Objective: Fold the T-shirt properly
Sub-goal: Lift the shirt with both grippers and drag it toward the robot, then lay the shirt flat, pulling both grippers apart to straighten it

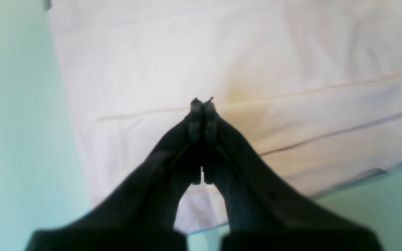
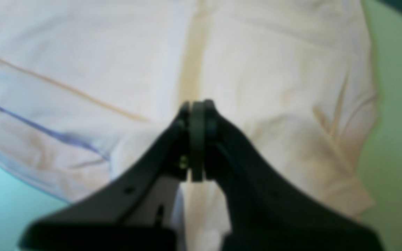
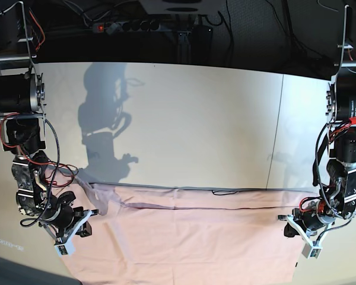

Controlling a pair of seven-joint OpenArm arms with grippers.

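We see the pale pink T-shirt (image 3: 190, 237) spread flat on the bench (image 3: 196, 119) beneath and between both clenched, empty fingers, left fingers (image 1: 202, 104) and right fingers (image 2: 197, 108).

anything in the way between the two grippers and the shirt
Nothing visible. The T-shirt lies spread on the table, and the left gripper and right gripper, both shut, sit right at its side edges.
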